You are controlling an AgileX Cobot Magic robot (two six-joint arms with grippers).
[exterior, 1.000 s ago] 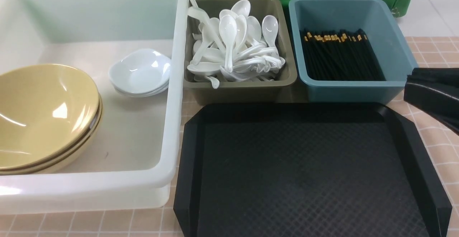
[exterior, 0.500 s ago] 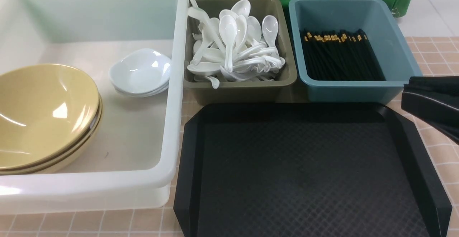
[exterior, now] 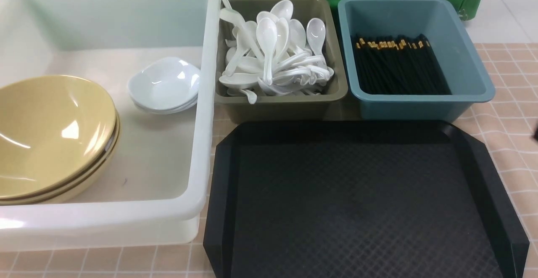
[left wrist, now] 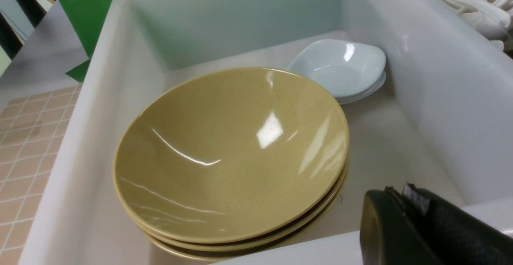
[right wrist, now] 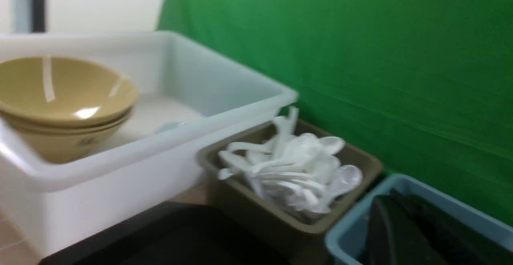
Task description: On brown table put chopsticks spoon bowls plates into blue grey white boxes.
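Both claws are seen pressed together, the left one (left wrist: 404, 201) nearest the stacked yellow bowls (exterior: 54, 137), which are nested at nine o'clock in the white box (exterior: 199, 152), so no further reach toward them seems needed, their sorting apparently being finished.

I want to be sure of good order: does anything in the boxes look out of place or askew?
Yes: the bowls lean tilted in the white box, and one spoon overhangs the grey box's rim.
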